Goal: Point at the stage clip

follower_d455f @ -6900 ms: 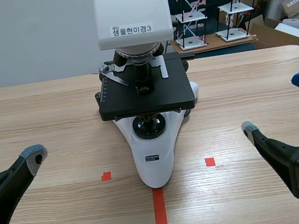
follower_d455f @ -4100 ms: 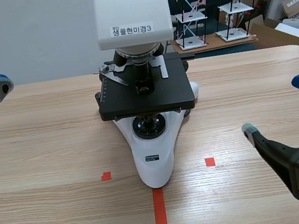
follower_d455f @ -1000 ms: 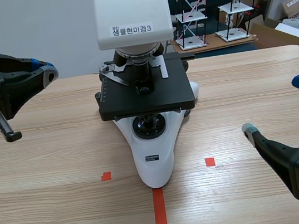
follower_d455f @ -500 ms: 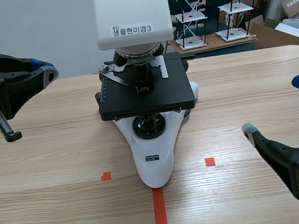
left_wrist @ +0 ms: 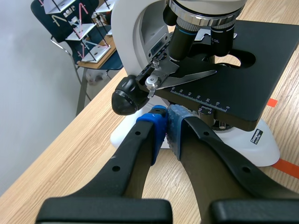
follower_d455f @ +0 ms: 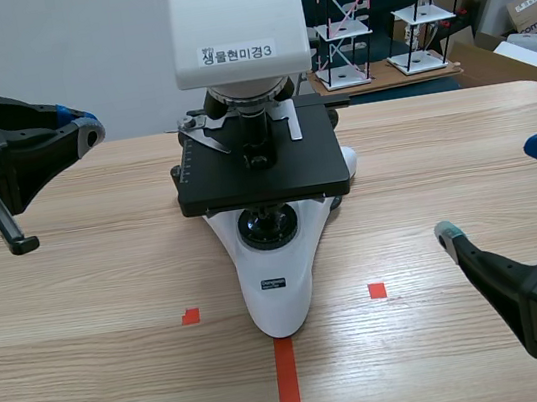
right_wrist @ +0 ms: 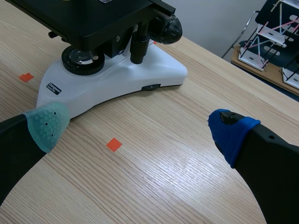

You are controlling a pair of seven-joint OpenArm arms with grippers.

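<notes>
A white microscope [follower_d455f: 243, 63] stands mid-table with a black stage [follower_d455f: 262, 170]. The silver stage clip [follower_d455f: 204, 137] lies on the stage's back left, beside the objective lenses. In the left wrist view the stage clip [left_wrist: 187, 77] is a pointed metal blade pivoting on a screw. My left gripper [follower_d455f: 81, 128] hangs raised to the left of the microscope, shut on nothing. Seen from the wrist, the left gripper [left_wrist: 166, 122] aims at the stage's edge just under the clip, apart from it. My right gripper [follower_d455f: 499, 189] hangs open at the right. The right gripper [right_wrist: 139, 128] holds nothing, beside the microscope's base [right_wrist: 117, 79].
Wire racks [follower_d455f: 342, 18] with stick models stand behind the table, with cardboard boxes [follower_d455f: 533, 10] at the back right. A dark chair [left_wrist: 70, 28] stands off the table's far side. The black focus knob [left_wrist: 126, 95] sticks out just ahead of my left fingertips.
Since the earliest frames my left arm has moved forward at the table's left side and its fingers have shut. Over the last second nothing has moved.
</notes>
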